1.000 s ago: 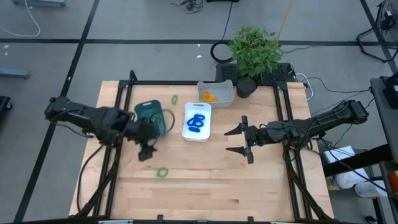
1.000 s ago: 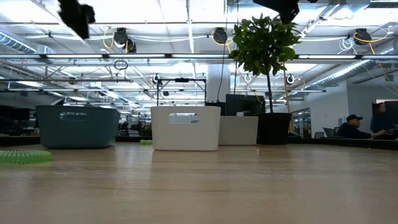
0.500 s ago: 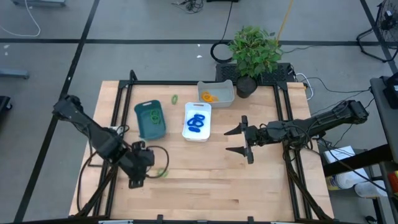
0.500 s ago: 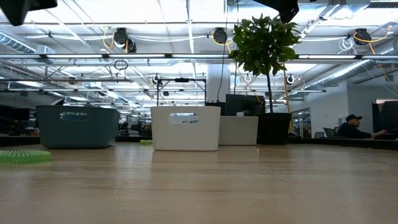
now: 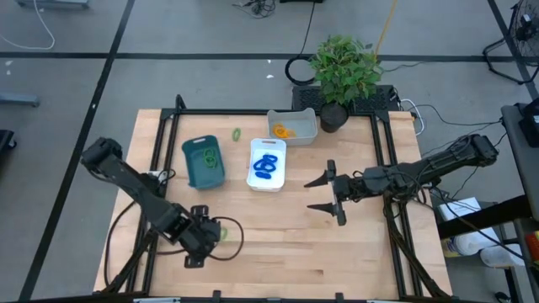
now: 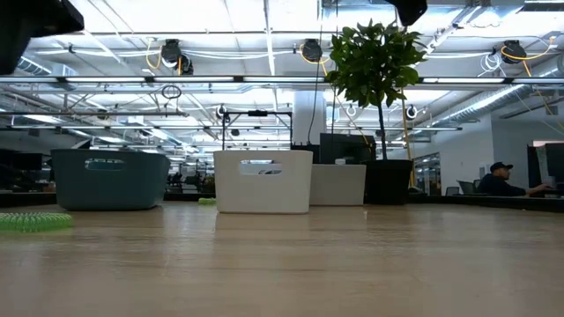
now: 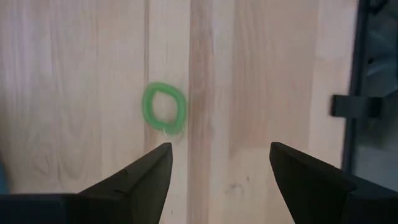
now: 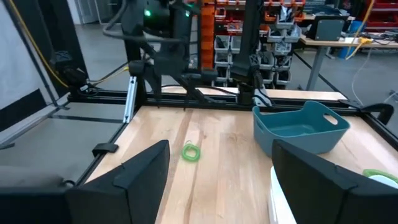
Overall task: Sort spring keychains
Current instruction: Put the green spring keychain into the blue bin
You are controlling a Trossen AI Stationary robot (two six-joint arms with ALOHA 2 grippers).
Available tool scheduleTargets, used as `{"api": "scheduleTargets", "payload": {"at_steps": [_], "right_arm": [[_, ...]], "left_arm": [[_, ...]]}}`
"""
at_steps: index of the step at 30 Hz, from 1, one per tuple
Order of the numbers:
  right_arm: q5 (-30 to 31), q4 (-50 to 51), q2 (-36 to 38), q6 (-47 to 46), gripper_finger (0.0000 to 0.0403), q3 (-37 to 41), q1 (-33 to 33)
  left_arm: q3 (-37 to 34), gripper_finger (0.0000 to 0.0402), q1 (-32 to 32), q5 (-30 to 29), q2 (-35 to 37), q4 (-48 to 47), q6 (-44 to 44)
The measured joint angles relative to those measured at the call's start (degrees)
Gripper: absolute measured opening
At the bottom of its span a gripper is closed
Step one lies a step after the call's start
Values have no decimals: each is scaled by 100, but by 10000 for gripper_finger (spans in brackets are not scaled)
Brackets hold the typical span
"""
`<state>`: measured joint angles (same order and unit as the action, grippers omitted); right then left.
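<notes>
Hovering released, left gripper (image 7: pixel 217 177) above green spring keychain (image 7: pixel 164 109), bare table (image 7: pixel 261 74) around.

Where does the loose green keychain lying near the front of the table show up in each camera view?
High view: green keychain beside the left gripper.
Low view: flat at the far left edge.
Left wrist view: just beyond the open fingers.
Right wrist view: on the wood, mid-picture.
Shared landmark: teal tray; just a sliver in the left wrist view.

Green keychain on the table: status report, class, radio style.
Left gripper open, above green keychain. Right gripper open, waiting mid-table. Keychain flat on the table, nothing in the way.
</notes>
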<state>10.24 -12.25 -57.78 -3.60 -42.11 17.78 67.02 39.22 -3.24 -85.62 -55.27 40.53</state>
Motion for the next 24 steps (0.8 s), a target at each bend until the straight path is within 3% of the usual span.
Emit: {"api": "scheduleTargets", "payload": {"at_steps": [8, 24], "right_arm": [[13, 4, 0, 48, 267, 0, 149], [17, 6, 1, 194, 267, 0, 337]], "left_arm": [[-4, 273, -164, -13, -712, 620, -313], [-11, 273, -459, 155, -1827, 512, -331]]}}
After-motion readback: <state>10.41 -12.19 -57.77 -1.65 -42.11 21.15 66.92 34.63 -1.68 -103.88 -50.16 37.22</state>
